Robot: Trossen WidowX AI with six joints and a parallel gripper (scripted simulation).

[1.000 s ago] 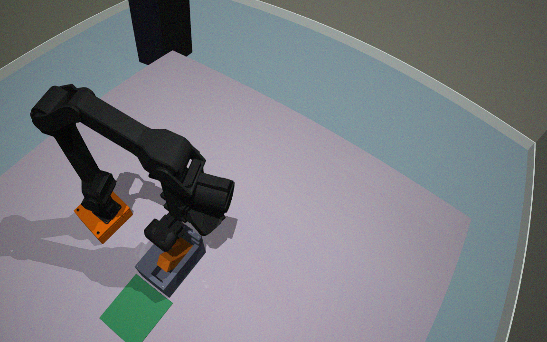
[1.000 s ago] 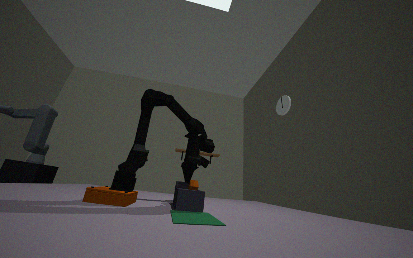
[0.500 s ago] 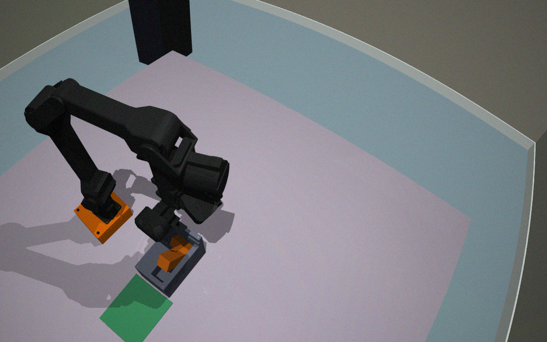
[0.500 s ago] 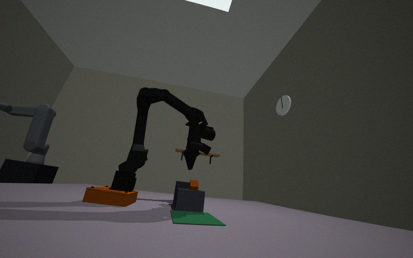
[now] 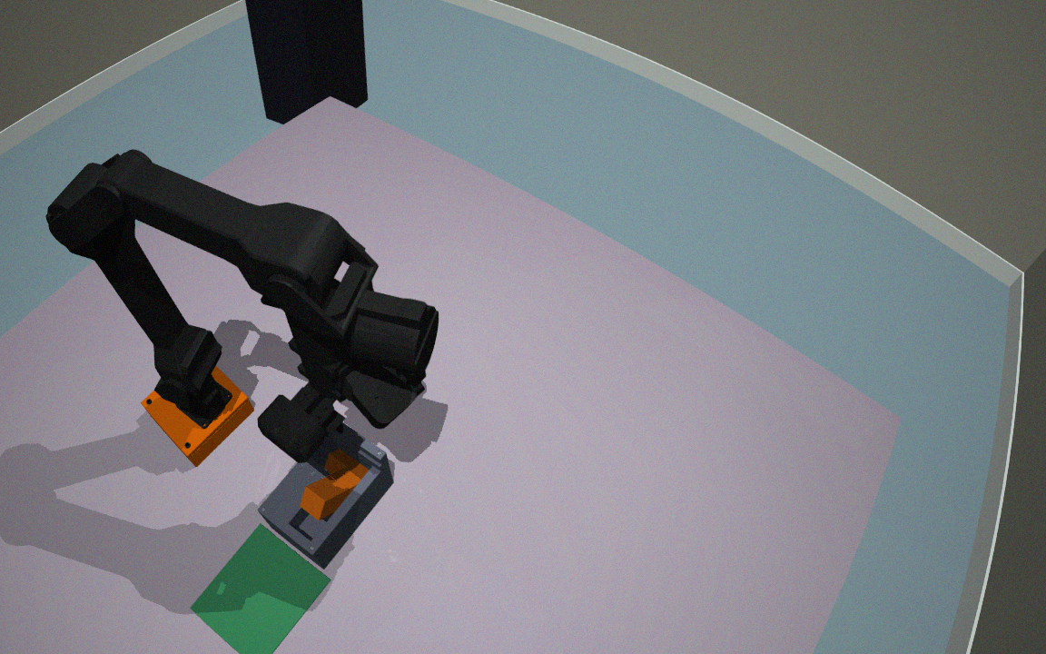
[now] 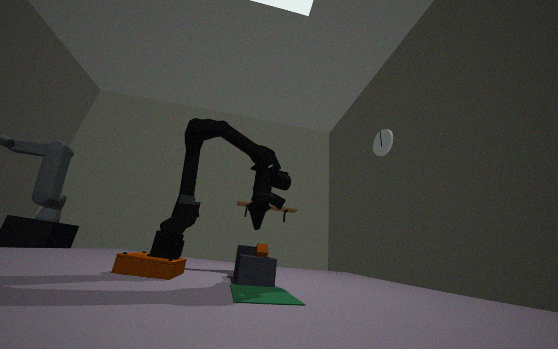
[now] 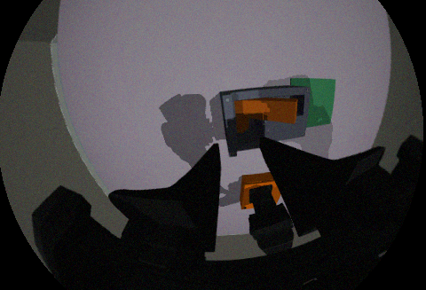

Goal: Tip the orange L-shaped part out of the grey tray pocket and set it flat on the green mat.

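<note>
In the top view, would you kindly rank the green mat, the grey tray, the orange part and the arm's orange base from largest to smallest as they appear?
1. Green mat.
2. Grey tray, then the arm's orange base: the tray looks clearly larger, though the arm hides part of each.
3. Orange part, clearly smallest.

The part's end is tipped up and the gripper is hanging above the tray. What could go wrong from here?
1. The orange L-shaped part only leans in the grey tray. A touch from above may knock it flush again.
2. The black parallel-jaw gripper is empty and its jaws are only partly apart, so a fingertip could land on the raised end rather than straddle it.
3. The green mat lies against the tray, so the part could land on its edge.
</note>
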